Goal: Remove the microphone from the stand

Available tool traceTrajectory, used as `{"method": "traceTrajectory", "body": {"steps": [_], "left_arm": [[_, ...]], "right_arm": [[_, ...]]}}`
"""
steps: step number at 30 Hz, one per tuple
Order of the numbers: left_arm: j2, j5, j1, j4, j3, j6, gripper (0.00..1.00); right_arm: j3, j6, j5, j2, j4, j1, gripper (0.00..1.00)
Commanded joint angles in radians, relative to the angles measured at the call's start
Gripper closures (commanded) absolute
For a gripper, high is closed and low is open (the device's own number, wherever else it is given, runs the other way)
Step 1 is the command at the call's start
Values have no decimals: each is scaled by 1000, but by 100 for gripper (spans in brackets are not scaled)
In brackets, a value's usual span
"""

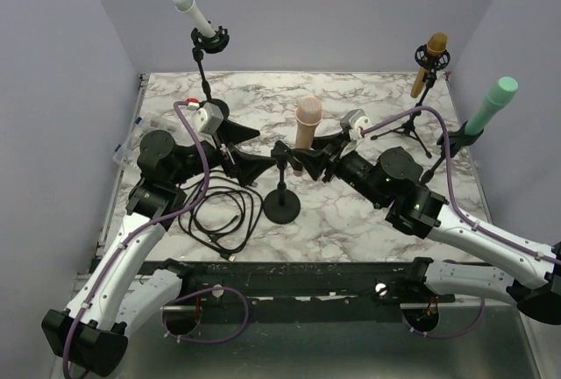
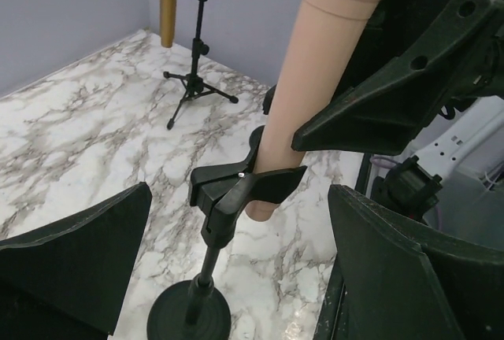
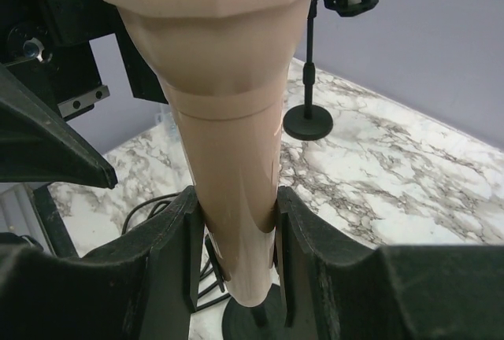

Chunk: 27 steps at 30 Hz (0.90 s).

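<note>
Right end effector [image 3: 236, 265] around cropped microphone [image 3: 224, 120]

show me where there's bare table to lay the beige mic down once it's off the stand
Bare table at the far middle, between the white mic stand and the tripod; a smaller patch right of the round base. Crowded: the cable coil near left, and the centre around the beige mic.

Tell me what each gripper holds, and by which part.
The right gripper is shut on the beige microphone, on its handle just above the stand's clip. The left gripper is open and holds nothing.
</note>
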Motion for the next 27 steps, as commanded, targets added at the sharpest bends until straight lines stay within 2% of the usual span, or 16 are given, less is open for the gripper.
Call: {"method": "traceTrajectory", "body": {"steps": [1, 6, 12, 18, 24, 27], "left_arm": [[11, 114, -29, 76, -5, 37, 2], [71, 172, -41, 130, -22, 55, 2], [193, 240, -41, 163, 34, 22, 2], [236, 311, -41, 255, -13, 53, 2], [279, 325, -51, 386, -51, 17, 12], [291, 334, -56, 375, -44, 18, 18]], "right_arm": [[-9, 21, -53, -33, -17, 8, 99], [-46, 15, -58, -62, -15, 7, 99], [-59, -5, -78, -79, -3, 6, 99], [-52, -19, -98, -49, 4, 7, 99], [-47, -24, -126, -34, -6, 6, 99], [-49, -25, -119, -33, -6, 2, 99]]}}
